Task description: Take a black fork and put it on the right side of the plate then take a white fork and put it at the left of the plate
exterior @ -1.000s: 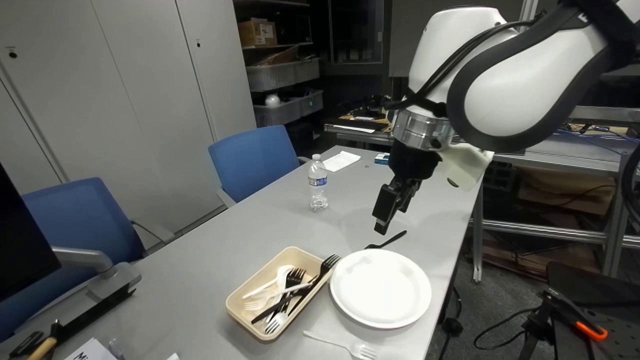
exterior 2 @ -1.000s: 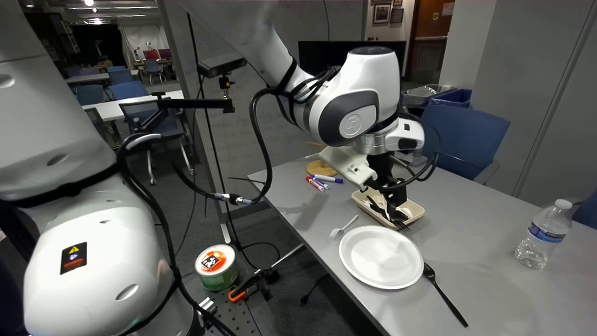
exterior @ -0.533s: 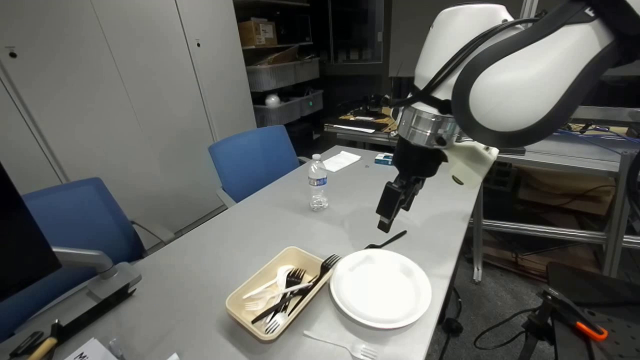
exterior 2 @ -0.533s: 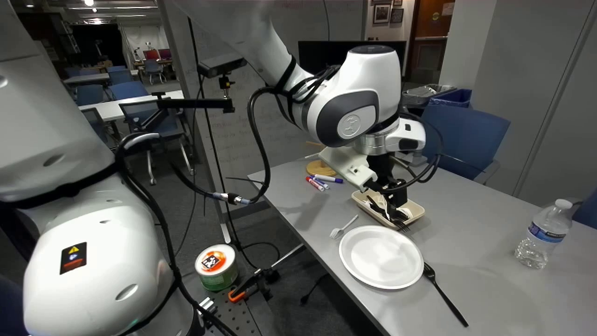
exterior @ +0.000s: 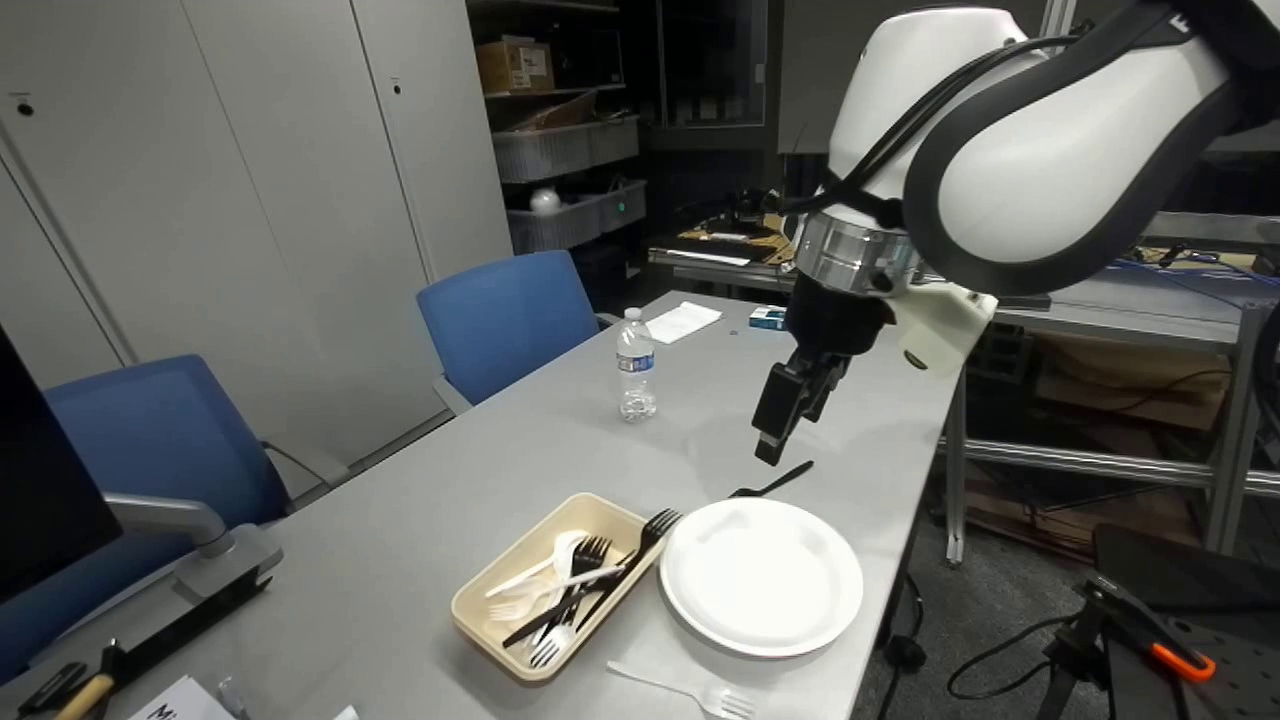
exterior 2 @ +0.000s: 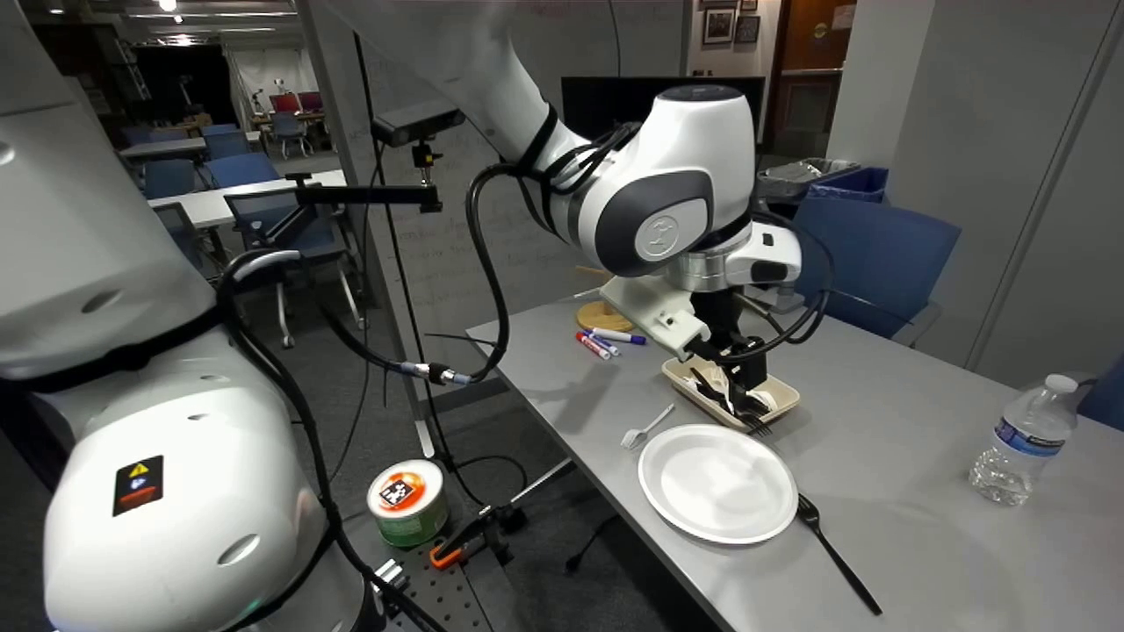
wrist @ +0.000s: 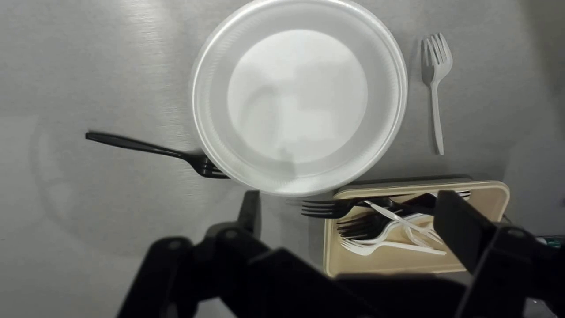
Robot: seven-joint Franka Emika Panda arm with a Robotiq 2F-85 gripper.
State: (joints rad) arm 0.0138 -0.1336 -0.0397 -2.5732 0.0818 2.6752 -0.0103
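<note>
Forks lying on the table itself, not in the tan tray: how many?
2. The black fork lies with its tines at the edge of the plate; the white fork lies on the plate's opposite side, apart from it. Others may be hidden behind the arm.

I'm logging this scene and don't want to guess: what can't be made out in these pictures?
Wrist view: part of the tray and of some utensils, behind the pincer.
Wrist view: whether the loose black fork touches the plate; the rim seems to hide its tine ends.
An exterior view: the lettered white item, cut off by the bottom edge.
An exterior view: fine print on the water bottle, too small to read.
</note>
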